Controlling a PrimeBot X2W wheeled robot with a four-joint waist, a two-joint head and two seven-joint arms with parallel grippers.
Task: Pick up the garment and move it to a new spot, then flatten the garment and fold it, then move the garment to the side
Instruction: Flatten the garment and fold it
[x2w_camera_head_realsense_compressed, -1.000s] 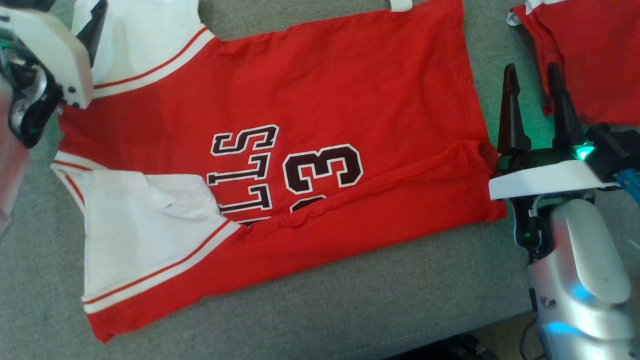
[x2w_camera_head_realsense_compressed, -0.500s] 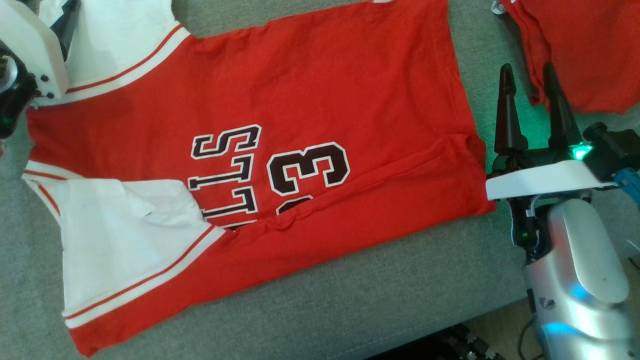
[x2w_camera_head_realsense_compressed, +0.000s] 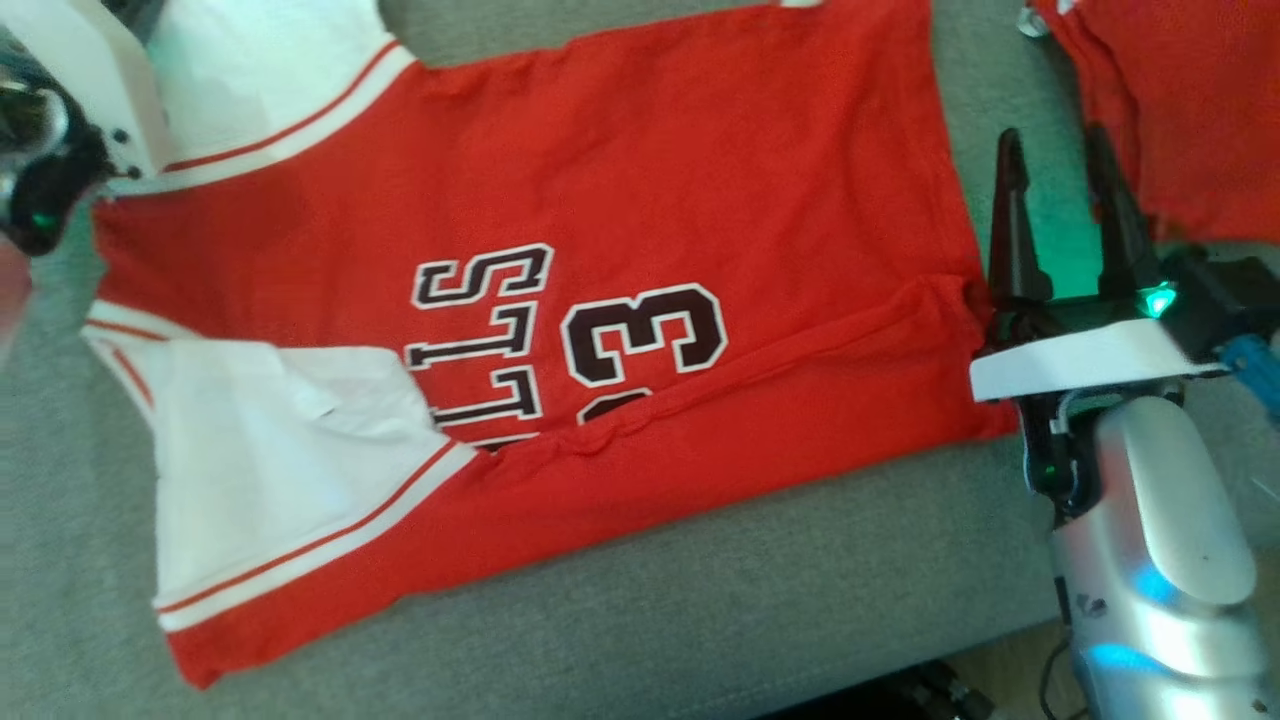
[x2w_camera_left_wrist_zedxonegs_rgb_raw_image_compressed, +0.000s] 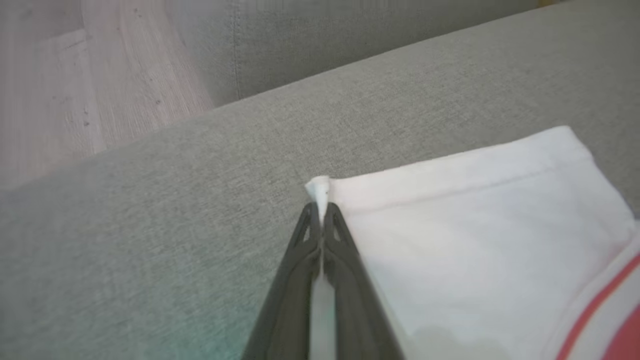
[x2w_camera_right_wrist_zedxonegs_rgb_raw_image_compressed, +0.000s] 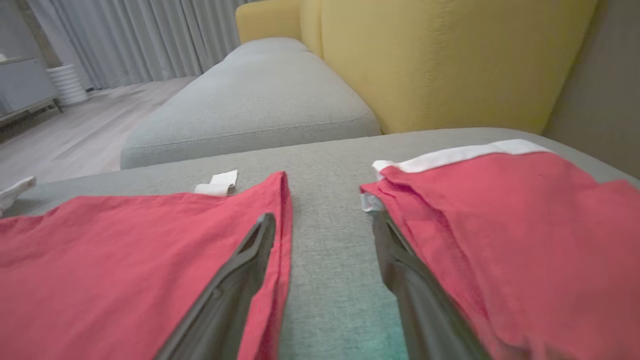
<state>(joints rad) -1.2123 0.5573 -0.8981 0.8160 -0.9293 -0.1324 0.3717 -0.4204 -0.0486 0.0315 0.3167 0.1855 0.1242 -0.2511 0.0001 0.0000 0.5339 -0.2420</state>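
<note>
Jersey (x2w_camera_head_realsense_compressed: 700, 180): red cloth, white sleeves with red-striped trim, dark white-edged lettering and a 3. Spread nearly flat across sofa (x2w_camera_head_realsense_compressed: 700, 600), near long edge folded over in a soft ridge. Sofa: grey coarse weave, flat seat.

Left tool (x2w_camera_left_wrist_zedxonegs_rgb_raw_image_compressed: 320, 212): clamped tight on white sleeve corner, small tuft of cloth poking past the tips.

Right tool (x2w_camera_head_realsense_compressed: 1055, 150): wide, empty, low over bare seat between jersey hem and second red garment (x2w_camera_head_realsense_compressed: 1190, 110). One finger at the hem, touching or just beside, cannot tell which.

Yellow cushion (x2w_camera_right_wrist_zedxonegs_rgb_raw_image_compressed: 450, 60) behind the seat. Pale wood floor (x2w_camera_left_wrist_zedxonegs_rgb_raw_image_compressed: 75, 90) beyond sofa edge.
</note>
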